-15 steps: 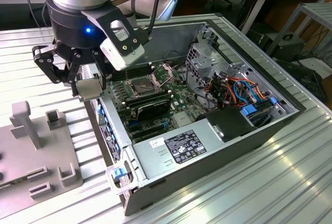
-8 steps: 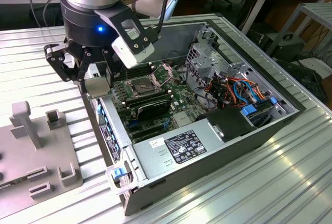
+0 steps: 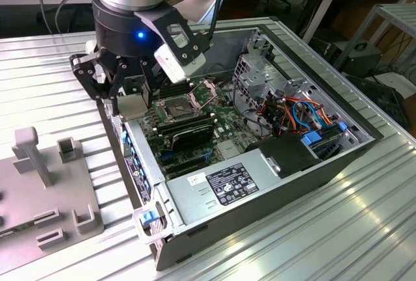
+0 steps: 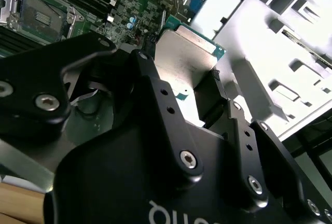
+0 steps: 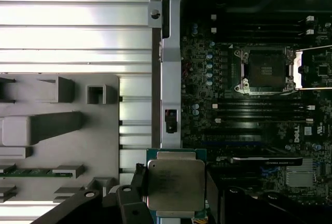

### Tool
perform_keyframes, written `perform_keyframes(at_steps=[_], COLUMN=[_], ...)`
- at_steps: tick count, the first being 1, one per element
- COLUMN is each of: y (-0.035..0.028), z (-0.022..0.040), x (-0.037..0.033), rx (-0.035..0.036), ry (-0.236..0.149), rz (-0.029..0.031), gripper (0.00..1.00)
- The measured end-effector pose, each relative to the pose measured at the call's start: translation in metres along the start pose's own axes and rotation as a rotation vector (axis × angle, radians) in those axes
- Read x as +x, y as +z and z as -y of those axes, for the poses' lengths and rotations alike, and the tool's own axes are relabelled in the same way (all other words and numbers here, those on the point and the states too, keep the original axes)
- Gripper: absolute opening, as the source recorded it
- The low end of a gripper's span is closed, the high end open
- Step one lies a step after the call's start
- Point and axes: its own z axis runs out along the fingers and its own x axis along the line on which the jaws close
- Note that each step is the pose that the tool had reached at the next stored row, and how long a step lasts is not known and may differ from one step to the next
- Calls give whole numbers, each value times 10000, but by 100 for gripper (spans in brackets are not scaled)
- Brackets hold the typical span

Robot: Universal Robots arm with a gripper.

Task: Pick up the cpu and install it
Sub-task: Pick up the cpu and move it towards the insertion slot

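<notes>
Gripper [image 3: 132,97] clamped on the cpu [image 3: 132,107], at the case [image 3: 147,164] edge.
Exterior view: cpu held above the case wall on the exterior view's left, near the open socket [image 3: 184,105]. Second wrist view: cpu [image 4: 181,58] gripped by opposite edges. First wrist view: cpu [image 5: 175,185] over that wall, apart from the socket [image 5: 264,71].

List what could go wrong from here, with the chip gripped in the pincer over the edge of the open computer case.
1. The small square silvery-topped cpu is pinched by two edges in the black pincer, over the grey metal case wall; a slip could drop it onto the green motherboard.
2. The open square socket lies apart from it, near the long black card; a tilted or offset landing might damage its contacts or bump that card.
</notes>
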Motion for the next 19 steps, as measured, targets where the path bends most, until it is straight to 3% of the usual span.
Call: perform_keyframes(at_steps=[2, 9, 19], y=[0, 0, 1], z=[0, 0, 0], x=[-37, -47, -235], rx=[0, -1, -1], ry=[1, -1, 1], rz=[0, 1, 1], gripper=[55, 55, 55])
